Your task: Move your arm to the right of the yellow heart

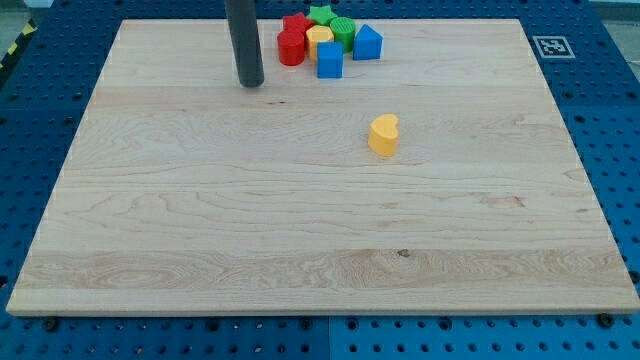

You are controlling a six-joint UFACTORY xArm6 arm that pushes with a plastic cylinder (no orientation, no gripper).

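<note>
One yellow heart-shaped block (383, 135) is what matters here; it sits alone on the pale wooden table (200, 220), a little to the view's right of centre and well apart from everything else. Toward the view's top lies a tight cluster: a red cylinder (291, 47), a red star-like block (296, 23), a second yellow block (319, 38) of a shape I cannot make out, a green star (321, 14), a green ribbed round block (342, 31), a blue cube (329, 61) and a blue house-shaped block (367, 41). My tip (251, 84) rests on the table at the view's upper left of the heart, just to the left of the cluster, touching no block. I carry no fingers, only a dark rod, so nothing is held. The goal spot is the bare wood just to the view's right of the heart, and a straight line from where I stand would run into the heart itself. I judge the cleaner path is an arc: slide toward the view's right between the cluster and the heart, keeping clear of the blue cube, then drop down beside the heart's right flank and stop near it without nudging it.
</note>
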